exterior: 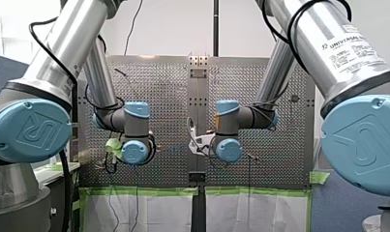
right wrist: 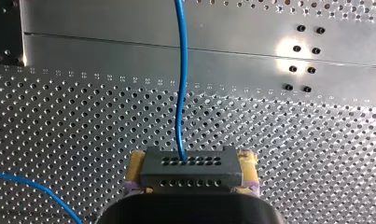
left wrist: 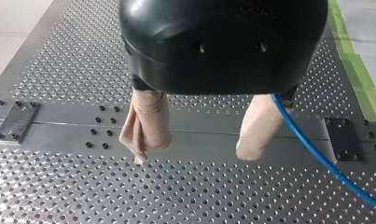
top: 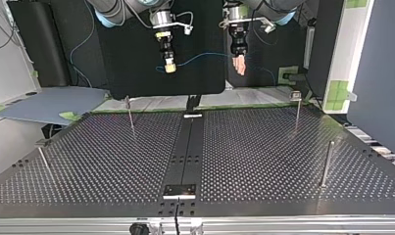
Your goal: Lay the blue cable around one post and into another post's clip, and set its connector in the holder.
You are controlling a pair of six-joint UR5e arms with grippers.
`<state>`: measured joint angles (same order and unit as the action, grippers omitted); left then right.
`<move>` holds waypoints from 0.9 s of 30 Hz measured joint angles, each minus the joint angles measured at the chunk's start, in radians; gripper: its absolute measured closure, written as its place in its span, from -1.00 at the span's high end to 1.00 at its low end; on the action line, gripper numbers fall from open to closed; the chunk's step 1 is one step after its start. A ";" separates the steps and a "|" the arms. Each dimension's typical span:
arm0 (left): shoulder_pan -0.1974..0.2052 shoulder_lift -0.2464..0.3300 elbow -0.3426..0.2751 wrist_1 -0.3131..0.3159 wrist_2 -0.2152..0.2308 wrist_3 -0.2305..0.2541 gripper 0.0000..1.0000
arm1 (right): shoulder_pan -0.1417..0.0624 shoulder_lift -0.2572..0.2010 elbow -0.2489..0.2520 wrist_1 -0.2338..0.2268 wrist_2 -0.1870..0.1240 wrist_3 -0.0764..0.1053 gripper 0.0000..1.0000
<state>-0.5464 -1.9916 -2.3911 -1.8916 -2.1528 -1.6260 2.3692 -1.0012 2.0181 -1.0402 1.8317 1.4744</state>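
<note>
Right hand [right wrist: 191, 161]: closed on the connector [right wrist: 191, 176], a dark grey block with rows of small holes, yellow pads [right wrist: 136, 164] pressed to both of its ends. The blue cable [right wrist: 180, 93] leaves the block's face and runs straight away from the fingers over the worktop [right wrist: 293, 154]; a second stretch of it crosses just beside the hand. Left hand [left wrist: 195, 156]: open wide, beige-wrapped fingers [left wrist: 148, 121] well apart with nothing between them (the cable passes along the outer side of one finger, and I cannot tell whether it touches it). From there it slopes down and away over the perforated plate. In the top view both hands hang well above the worktop, in front of a black panel [top: 136, 73], with the cable strung in a shallow arc from one to the other and trailing on past the left hand. Below stand four thin posts [top: 130, 113], all apart from the cable, two of them with a small block at the top. A small dark plate [top: 180, 190] sits on the centre strip at the near edge
</note>
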 joint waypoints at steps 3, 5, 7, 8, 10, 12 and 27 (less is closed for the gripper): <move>0.000 0.000 0.000 0.000 0.000 0.000 1.00 | 0.000 0.000 0.000 0.000 0.000 0.000 -1.00; 0.000 0.000 0.000 0.000 0.000 0.000 1.00 | 0.000 0.000 0.000 0.000 0.000 0.000 -1.00; 0.000 0.000 0.000 0.000 0.000 0.000 1.00 | 0.000 0.000 0.000 0.000 0.000 0.000 -1.00; 0.000 0.000 0.000 0.000 0.000 0.000 1.00 | 0.000 0.000 0.000 0.000 0.000 0.000 -1.00; 0.000 0.000 0.000 0.000 0.000 0.000 1.00 | 0.000 0.000 0.000 0.000 0.000 0.000 -1.00; 0.000 0.000 0.000 -0.001 0.000 0.000 1.00 | 0.000 0.001 -0.002 0.001 0.002 0.000 -1.00; 0.000 0.000 0.000 -0.002 0.000 0.000 1.00 | 0.020 0.124 -0.041 0.044 0.006 0.005 -1.00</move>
<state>-0.5464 -1.9915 -2.3911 -1.8931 -2.1529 -1.6259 2.3890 -0.8769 1.9770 -0.9960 1.8379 1.4790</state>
